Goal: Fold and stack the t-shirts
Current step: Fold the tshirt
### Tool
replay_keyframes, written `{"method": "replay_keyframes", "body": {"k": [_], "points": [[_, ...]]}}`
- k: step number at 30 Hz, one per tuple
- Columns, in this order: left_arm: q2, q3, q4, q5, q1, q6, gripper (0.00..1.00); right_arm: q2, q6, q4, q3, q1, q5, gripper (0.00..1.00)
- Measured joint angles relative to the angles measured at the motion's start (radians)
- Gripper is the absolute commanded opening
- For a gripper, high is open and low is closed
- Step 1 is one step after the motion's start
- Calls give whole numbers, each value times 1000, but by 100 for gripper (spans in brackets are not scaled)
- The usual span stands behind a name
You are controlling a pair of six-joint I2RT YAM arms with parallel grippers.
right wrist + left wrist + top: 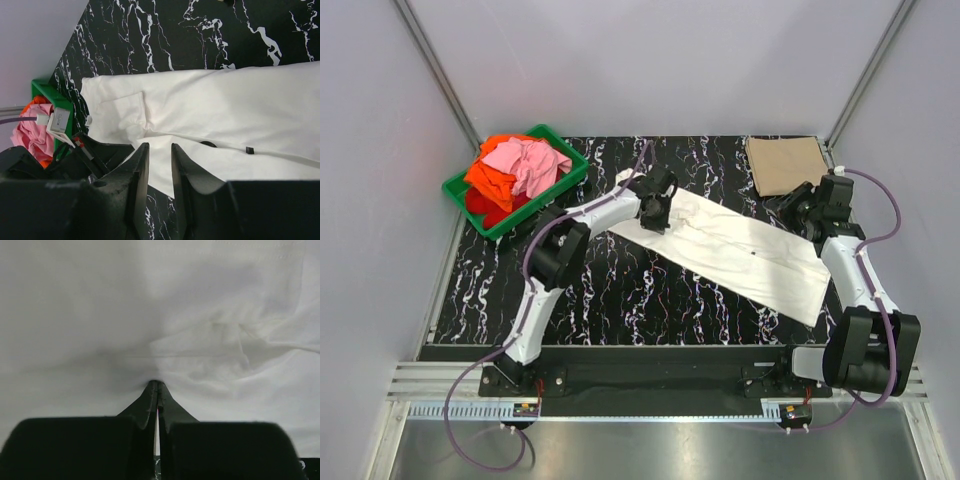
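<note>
My left end effector [157, 385] is pinched shut on the white t-shirt [740, 255], spread slantwise from the middle of the table [620, 295] toward its right near corner. Light, limp, likely to sag: grip corners or hems. My right end effector [157, 152] stands narrowly parted, empty.

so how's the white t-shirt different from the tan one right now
The white t-shirt lies spread in a long diagonal band across the middle of the table. The tan t-shirt is folded into a compact rectangle at the far right corner. The white one covers far more surface than the tan one. The left gripper is shut on the white one's far-left end; nothing grips the tan one. Both rest on the table.
</note>
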Motion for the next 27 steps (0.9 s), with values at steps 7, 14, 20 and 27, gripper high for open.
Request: {"method": "replay_keyframes", "body": {"k": [7,14,20,27], "points": [[145,242,-67,-7,39,28,0,27,19,1,29,0,1,31],[377,643,-96,27,142,74,7,31,32,6,55,0,0,31],[284,506,-27,78,182,117,14,14,34,0,53,0,1,31],[-83,74,185,264,82,13,5,-64,-17,-78,57,0,35,25]]}}
